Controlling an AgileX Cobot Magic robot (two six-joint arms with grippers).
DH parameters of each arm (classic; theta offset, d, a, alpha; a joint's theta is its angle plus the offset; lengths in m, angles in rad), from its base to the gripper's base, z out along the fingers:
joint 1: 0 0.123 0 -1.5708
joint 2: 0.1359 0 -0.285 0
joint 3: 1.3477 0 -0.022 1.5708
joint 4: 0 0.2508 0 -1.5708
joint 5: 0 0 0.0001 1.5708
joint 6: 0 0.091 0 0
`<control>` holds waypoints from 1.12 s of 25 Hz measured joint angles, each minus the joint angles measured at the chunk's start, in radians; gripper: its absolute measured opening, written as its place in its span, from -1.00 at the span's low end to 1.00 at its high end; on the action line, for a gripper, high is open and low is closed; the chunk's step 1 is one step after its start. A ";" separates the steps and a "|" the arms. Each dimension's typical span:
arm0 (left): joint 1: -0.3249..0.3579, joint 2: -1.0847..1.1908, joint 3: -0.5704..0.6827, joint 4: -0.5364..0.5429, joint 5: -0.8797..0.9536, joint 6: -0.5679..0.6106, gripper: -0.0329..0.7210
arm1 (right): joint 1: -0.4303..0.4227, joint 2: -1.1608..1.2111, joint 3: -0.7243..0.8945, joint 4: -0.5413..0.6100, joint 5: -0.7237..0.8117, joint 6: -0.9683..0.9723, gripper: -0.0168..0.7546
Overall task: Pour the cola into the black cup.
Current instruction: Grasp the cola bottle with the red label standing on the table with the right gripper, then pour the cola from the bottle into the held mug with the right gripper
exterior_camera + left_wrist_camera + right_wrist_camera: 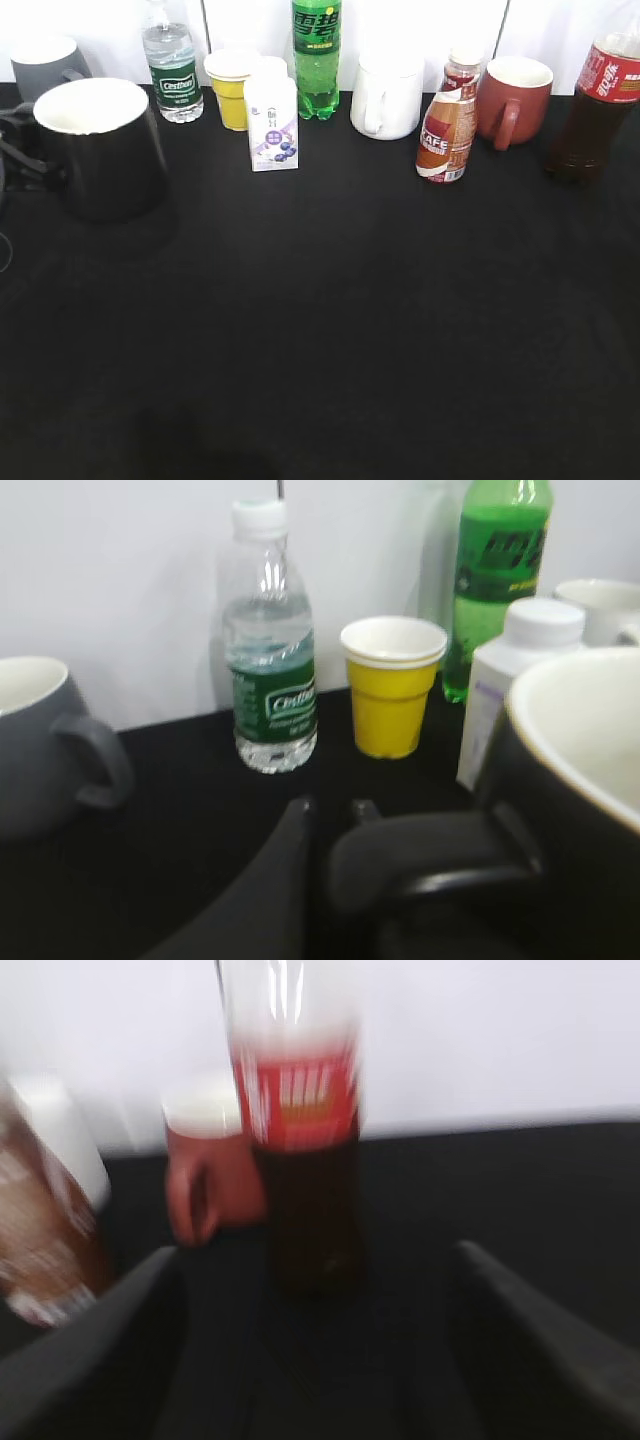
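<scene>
The black cup (100, 150) stands at the left of the black table, glossy with a white inside. My left gripper (14, 150) reaches in from the left edge. In the left wrist view my left gripper (332, 815) is shut on the handle of the black cup (580, 810). The cola (600, 100), a clear bottle of dark liquid with a red label, stands upright at the far right. In the blurred right wrist view my right gripper (315, 1252) is open and empty, and the cola (300, 1160) stands just ahead between the fingers, apart from both.
Along the back stand a grey mug (45, 62), a water bottle (172, 70), a yellow cup (230, 90), a milk carton (271, 125), a green soda bottle (317, 55), a white mug (387, 95), a KAFE bottle (447, 125) and a reddish-brown mug (513, 100).
</scene>
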 joint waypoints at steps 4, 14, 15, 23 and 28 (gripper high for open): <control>0.000 0.000 0.000 0.000 -0.021 0.000 -0.76 | 0.000 0.362 -0.193 -0.022 -0.155 0.018 0.77; 0.000 0.000 0.000 0.000 -0.021 0.000 -0.76 | 0.000 0.651 -0.589 -0.025 -0.111 0.000 0.71; 0.000 0.000 0.000 0.000 -0.021 0.000 -0.76 | 0.000 0.671 -0.616 -0.025 -0.109 -0.001 0.66; 0.000 0.000 0.000 0.074 -0.019 -0.007 -0.76 | -0.002 0.605 -0.508 -0.075 -0.158 -0.035 0.11; -0.088 0.000 0.000 0.115 -0.018 -0.056 -0.76 | 0.018 0.239 -0.244 -0.279 -0.162 -0.043 0.11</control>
